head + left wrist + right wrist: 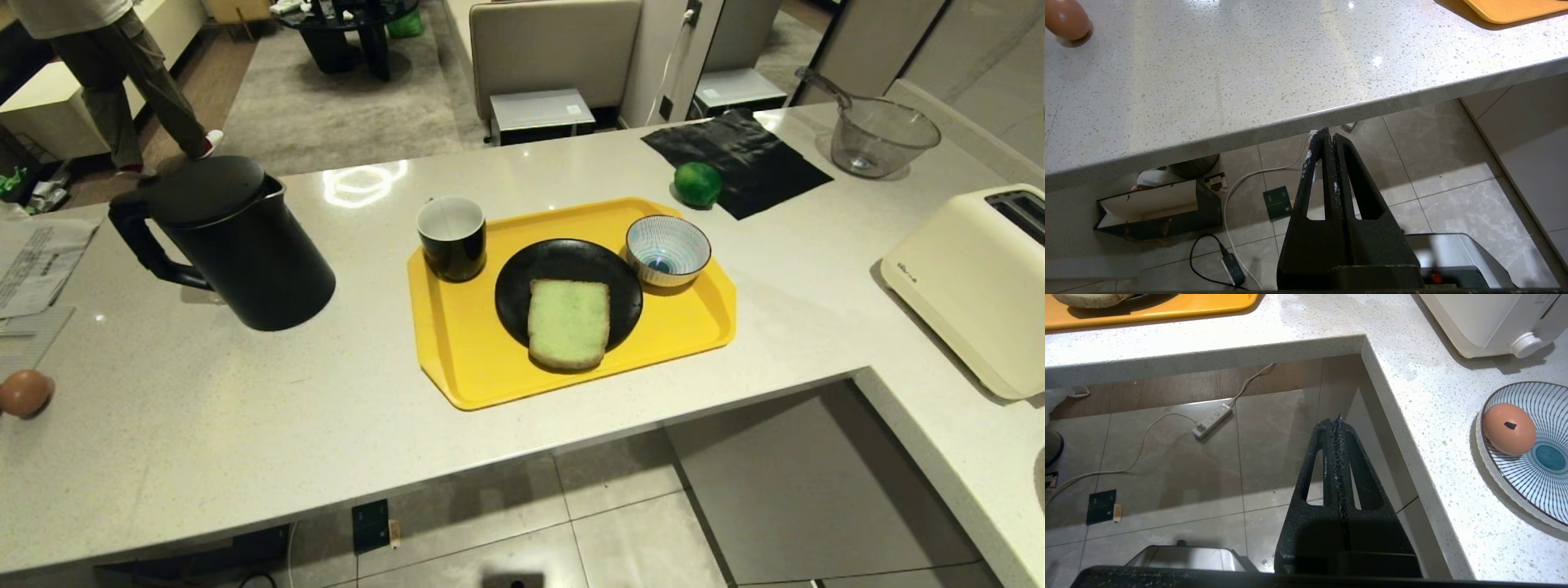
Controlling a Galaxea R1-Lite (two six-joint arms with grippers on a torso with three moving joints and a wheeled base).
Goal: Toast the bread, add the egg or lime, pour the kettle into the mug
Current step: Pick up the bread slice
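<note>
The pale green bread (569, 322) lies on a black plate (522, 278) on the yellow tray (457, 359). A black mug (451, 237) stands at the tray's far left corner, and the tall black kettle (237, 245) stands left of the tray. The lime (697, 184) rests behind the tray. In the right wrist view the egg (1508, 428) with a dark mark sits on a striped plate (1547, 482). Both arms hang below the counter edge, outside the head view. My left gripper (1329, 134) and right gripper (1338, 418) are shut and empty.
A cream toaster (971, 286) stands on the right counter wing. A striped bowl (668, 249) is on the tray. A glass jug (882, 135) and black cloth (735, 159) lie behind. A darker brown egg (24, 393) sits far left. A person (106, 73) walks beyond the counter.
</note>
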